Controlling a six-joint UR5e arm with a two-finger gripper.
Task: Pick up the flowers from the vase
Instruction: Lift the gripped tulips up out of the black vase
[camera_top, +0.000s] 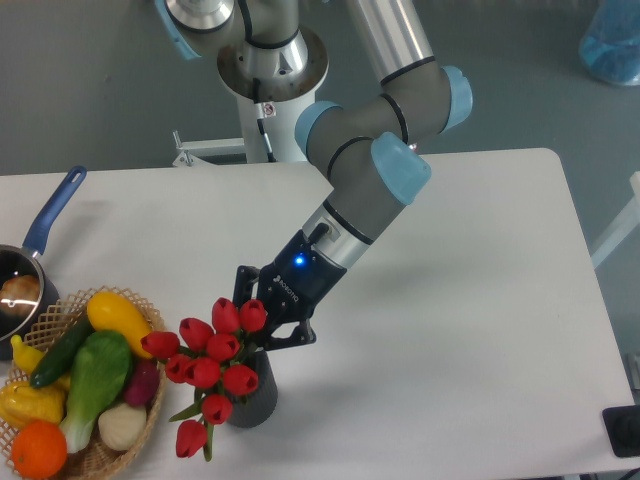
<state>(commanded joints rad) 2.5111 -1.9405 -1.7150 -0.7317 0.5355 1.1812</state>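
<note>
One bunch of red flowers (212, 358) sits with its stems down in the grey vase (250, 395) near the front of the desk (480, 300), and the tool (262, 325) is angled in low from the right so its fingers come in around the stems just above the vase mouth; they look drawn in on the bunch, though blooms hide the contact, so I cannot tell whether it grips. Beside it at left, the basket (150, 410) is heaped with toy vegetables (95, 380), and the blue-handled pan (35, 250) holds something pale.
</note>
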